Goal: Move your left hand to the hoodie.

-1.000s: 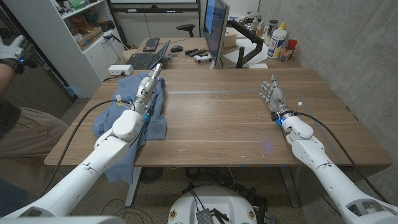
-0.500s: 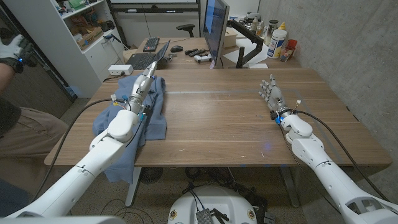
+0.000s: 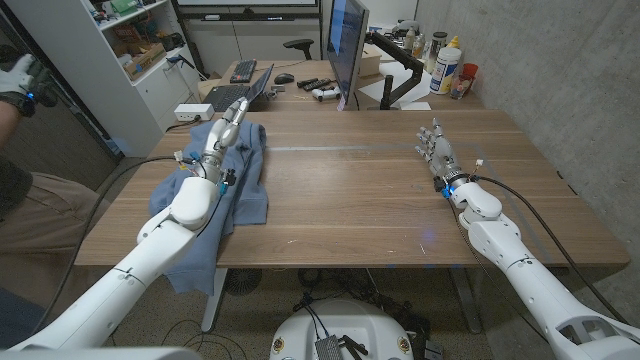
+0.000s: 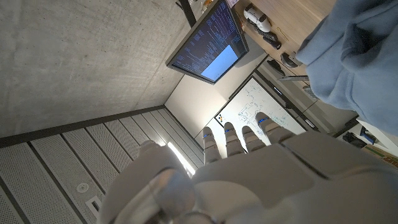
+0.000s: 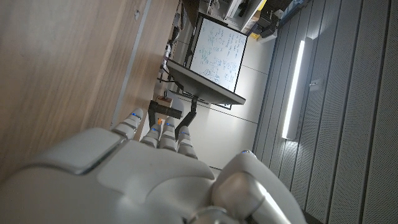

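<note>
My left hand (image 3: 222, 134) hovered over the hoodie (image 3: 250, 190) with fingers straight, apart and holding nothing, so the reach looked nearly done, contact uncertain

My left hand (image 3: 222, 132) is smooth white plastic with a slight gloss, and my right hand (image 3: 437, 152) at three o'clock has the same shell. The hoodie (image 3: 212, 180) at nine o'clock is soft, matt blue cloth, rumpled into folds. The table (image 3: 350, 190) is brown wood with fine grain and a low satin sheen. At twelve o'clock the monitor (image 3: 347, 40) screen looks glossy.
</note>
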Robot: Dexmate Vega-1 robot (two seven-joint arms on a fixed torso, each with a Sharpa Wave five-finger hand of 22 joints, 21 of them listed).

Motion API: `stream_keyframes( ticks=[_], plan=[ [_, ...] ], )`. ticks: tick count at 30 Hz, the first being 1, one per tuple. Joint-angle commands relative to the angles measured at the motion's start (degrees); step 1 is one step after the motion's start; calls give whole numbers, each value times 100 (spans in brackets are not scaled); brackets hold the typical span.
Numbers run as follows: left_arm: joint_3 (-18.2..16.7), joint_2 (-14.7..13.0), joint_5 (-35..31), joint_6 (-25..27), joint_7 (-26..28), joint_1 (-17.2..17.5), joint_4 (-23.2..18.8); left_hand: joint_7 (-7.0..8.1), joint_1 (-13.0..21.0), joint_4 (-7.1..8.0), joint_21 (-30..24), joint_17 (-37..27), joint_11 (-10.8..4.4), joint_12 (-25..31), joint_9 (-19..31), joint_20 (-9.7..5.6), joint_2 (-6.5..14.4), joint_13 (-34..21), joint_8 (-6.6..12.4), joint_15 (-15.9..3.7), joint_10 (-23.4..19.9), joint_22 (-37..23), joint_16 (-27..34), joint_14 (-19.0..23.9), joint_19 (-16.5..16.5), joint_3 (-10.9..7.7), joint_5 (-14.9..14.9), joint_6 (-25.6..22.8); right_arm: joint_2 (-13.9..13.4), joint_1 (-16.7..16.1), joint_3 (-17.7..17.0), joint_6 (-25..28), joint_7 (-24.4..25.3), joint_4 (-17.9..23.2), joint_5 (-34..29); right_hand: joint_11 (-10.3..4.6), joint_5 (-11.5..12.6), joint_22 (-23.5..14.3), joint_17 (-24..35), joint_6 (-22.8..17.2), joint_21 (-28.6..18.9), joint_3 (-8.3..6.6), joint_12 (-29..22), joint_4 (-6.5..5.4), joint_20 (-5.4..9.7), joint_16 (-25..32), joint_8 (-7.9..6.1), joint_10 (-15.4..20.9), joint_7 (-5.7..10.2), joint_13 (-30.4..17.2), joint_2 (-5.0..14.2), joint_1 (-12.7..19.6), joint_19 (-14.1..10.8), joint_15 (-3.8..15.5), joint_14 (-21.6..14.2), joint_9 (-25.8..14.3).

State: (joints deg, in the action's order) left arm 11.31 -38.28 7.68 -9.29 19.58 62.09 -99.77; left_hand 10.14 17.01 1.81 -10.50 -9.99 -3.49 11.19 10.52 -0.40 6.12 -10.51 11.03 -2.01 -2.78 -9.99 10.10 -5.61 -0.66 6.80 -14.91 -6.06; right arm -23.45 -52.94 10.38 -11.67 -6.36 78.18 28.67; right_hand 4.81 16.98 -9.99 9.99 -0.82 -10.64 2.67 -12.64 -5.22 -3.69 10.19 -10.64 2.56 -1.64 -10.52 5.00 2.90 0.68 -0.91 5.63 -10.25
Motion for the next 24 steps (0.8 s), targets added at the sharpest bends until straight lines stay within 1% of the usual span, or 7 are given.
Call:
stream_keyframes(
  ticks=[1,8,10,15,17,22,24],
  plan=[
    [-101,64,-561,160,368,61,-81,19,78,-43,28,-29,-6,-12,26,3,-8,-17,34,-222,81,-13,-44,-221,89,24,22,-29,-22,-5,28,-18,5,46,-26,-17,7,-28,27,-2,-47,-19,-2,-14,-11,15,-29,-13,29,-17,66,32,39,-33,69,-33],
    [-117,46,-923,335,508,61,-114,16,68,-46,28,-30,-5,-7,26,-4,-25,-17,30,-232,86,-12,-32,-286,146,32,29,-29,-48,-15,16,17,11,81,-8,-36,2,-28,29,5,-42,-15,6,-19,-15,6,-26,-31,30,-17,65,21,56,-53,109,-33],
    [-111,34,-1033,275,542,44,-69,16,66,-47,25,-31,-7,-6,26,1,-27,-17,29,-231,86,-12,-28,-287,149,33,30,-28,-59,-19,11,12,15,81,-13,-38,1,-28,29,4,-42,-15,8,-20,-14,6,-26,-36,26,-18,66,19,59,-55,112,-33],
    [-125,66,-1112,344,562,34,-52,16,62,-50,12,-31,-20,-2,26,3,-35,-17,9,-230,88,-11,-4,-275,151,35,33,19,-95,-25,17,104,6,143,2,-46,-1,-29,30,8,-41,-15,9,-23,-18,9,-25,-38,28,-18,68,15,66,-58,114,-33],
    [-120,19,-1144,537,485,33,-115,6,56,-58,-26,-29,-25,35,25,-40,-45,-16,-6,-345,17,-9,85,-61,99,38,38,63,-94,-14,25,105,3,140,-5,-46,-2,-29,30,13,-40,-15,9,-23,-19,8,-23,-39,33,-18,69,14,68,-56,117,-33],
    [-20,-16,-1380,736,509,-42,-115,-12,55,-65,-33,-26,-13,27,25,-78,-54,-16,-21,-354,41,-8,88,-28,93,40,41,115,-99,-26,26,122,11,169,-3,-41,-3,-29,30,14,-41,-16,10,-24,-20,9,-23,-39,32,-18,71,12,69,-53,121,-33],
    [12,-24,-1438,970,481,-61,-197,5,54,-67,-29,-25,-16,25,25,-73,-57,-16,-26,-342,49,-8,75,-53,107,41,42,133,-96,-43,12,145,39,186,11,-37,-4,-29,30,13,-40,-16,10,-25,-23,9,-23,-39,33,-18,73,11,74,-59,123,-33]
  ],
)
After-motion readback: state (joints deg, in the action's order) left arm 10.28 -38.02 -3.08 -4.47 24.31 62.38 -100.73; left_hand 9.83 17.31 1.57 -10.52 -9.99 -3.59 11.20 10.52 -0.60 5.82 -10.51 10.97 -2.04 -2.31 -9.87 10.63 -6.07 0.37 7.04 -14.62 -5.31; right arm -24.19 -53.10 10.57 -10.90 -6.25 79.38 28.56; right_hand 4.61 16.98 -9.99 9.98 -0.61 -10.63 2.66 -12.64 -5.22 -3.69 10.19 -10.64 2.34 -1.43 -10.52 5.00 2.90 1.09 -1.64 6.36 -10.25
